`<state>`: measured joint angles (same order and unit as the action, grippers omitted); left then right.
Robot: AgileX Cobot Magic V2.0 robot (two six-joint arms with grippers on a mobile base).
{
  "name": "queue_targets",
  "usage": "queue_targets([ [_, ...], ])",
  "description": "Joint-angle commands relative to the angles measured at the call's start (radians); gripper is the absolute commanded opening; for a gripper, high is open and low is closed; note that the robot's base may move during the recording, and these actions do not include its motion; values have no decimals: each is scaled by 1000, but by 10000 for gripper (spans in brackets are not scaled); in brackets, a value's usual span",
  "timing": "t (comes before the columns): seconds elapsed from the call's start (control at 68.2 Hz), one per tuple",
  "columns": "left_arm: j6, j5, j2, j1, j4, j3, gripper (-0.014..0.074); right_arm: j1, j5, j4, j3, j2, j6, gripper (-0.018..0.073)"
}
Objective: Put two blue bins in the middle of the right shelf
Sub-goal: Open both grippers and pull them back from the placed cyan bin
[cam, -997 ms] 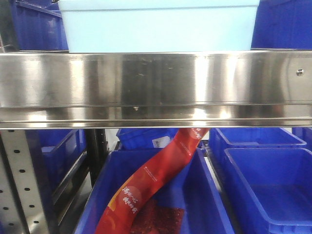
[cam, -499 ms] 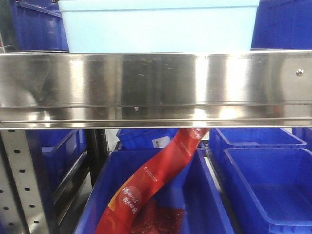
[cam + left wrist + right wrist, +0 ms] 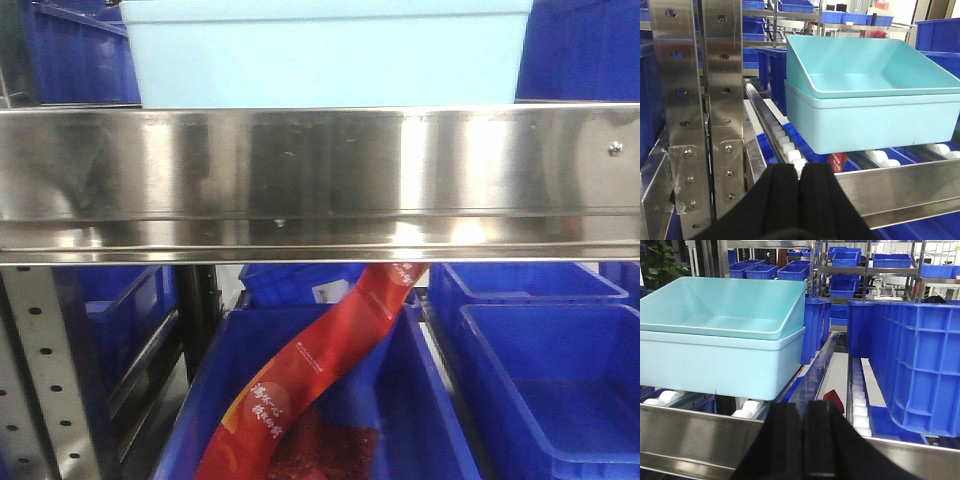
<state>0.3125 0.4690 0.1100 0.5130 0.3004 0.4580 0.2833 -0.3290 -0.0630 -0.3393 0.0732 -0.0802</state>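
Observation:
Two pale blue bins sit nested on the roller shelf, the upper one (image 3: pixel 855 60) tilted inside the lower one (image 3: pixel 870 120). The right wrist view shows the same pair, upper bin (image 3: pixel 720 305) and lower bin (image 3: pixel 715 362), at the left. In the front view the pale blue bin (image 3: pixel 330 55) fills the top, just behind the steel rail. My left gripper (image 3: pixel 799 172) is shut and empty, short of the rail and left of the bins. My right gripper (image 3: pixel 802 410) is also shut with nothing in it, near the bins' right corner.
A steel front rail (image 3: pixel 320 180) crosses the shelf edge. Perforated uprights (image 3: pixel 695 100) stand at the left. A dark blue crate (image 3: pixel 910 360) sits on rollers (image 3: pixel 857 410) to the right. Below, a dark blue bin (image 3: pixel 420 400) holds a red packet (image 3: pixel 320 370).

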Motion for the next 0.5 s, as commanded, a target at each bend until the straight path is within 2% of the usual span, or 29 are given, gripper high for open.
queue_targets([
  [0.0,4,-24,-5,-3,2,1,-111,-3,23,-10,4,-5,0,-162],
  [0.147,4,-24,-4,-4,-12,-11,-111,-3,23,-10,4,-5,0,-162],
  [0.22,-30,-9,-5,-39,-27,-18,-111,-3,23,-10,4,-5,0,-162],
  [0.279,-119,-6,-13,-88,-74,-39,-111,-3,23,-10,4,-5,0,-162],
  [0.323,-150,-12,-25,-136,-123,-66,-111,-3,23,-10,4,-5,0,-162],
  [0.396,-155,-55,-62,-217,-186,-147,-111,-3,23,-10,4,-5,0,-162],
  [0.484,-155,-178,-110,-302,-201,-265,-111,-3,23,-10,4,-5,0,-162],
])
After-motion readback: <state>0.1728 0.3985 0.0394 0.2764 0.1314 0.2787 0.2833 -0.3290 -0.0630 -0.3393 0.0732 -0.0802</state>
